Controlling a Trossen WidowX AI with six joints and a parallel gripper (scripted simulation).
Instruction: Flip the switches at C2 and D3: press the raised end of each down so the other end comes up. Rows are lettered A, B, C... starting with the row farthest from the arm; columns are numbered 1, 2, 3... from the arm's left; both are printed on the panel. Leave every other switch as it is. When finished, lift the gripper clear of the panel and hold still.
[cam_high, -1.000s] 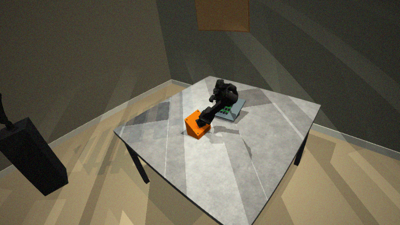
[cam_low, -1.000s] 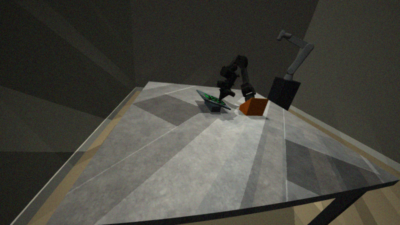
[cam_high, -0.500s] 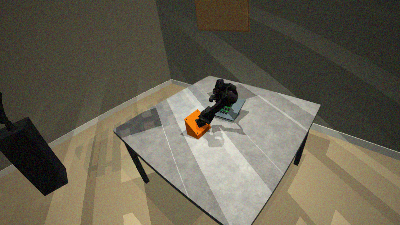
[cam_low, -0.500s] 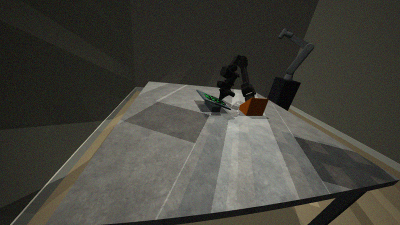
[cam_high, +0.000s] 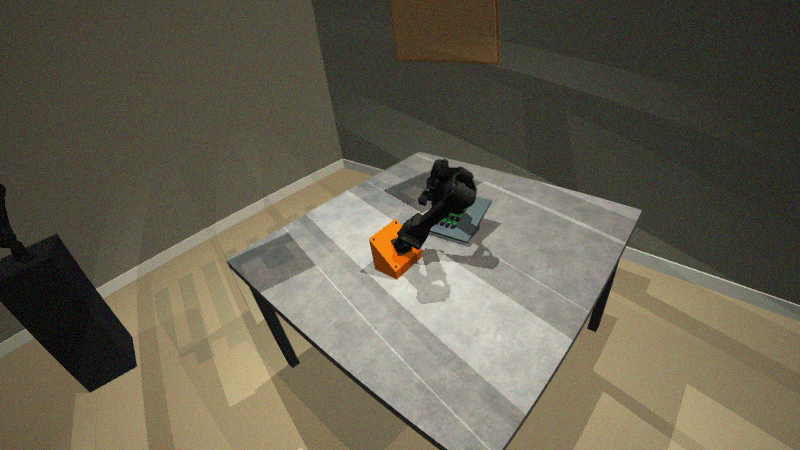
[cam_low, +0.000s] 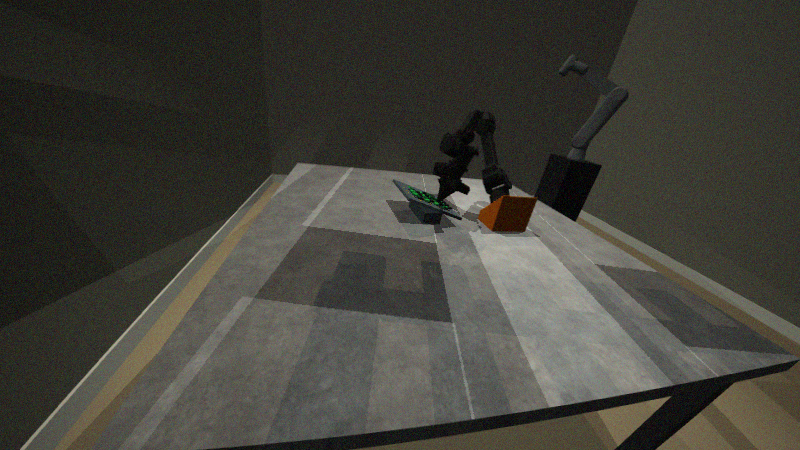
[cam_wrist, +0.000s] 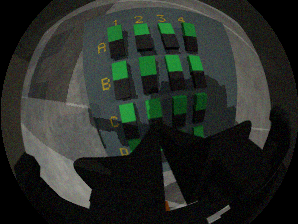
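A slanted grey switch panel (cam_wrist: 100, 90) rests on the table (cam_high: 481, 335), holding 4 columns of green-and-black rocker switches, each long axis running near to far. In the wrist view, the gripper (cam_wrist: 161, 137), its fingers pressed together and holding nothing, covers row C around column 2; row D lies nearer, mostly hidden beneath them.

Panel (cam_wrist: 200, 32): grey-blue slab, tilted, on the surface just beyond the arm's orange base.
Markings: yellow row letters at its left edge, column numbers along the top.
Switches (cam_wrist: 147, 66): green-and-black rockers in a grid.
Row D: mostly hidden; states indeterminable.
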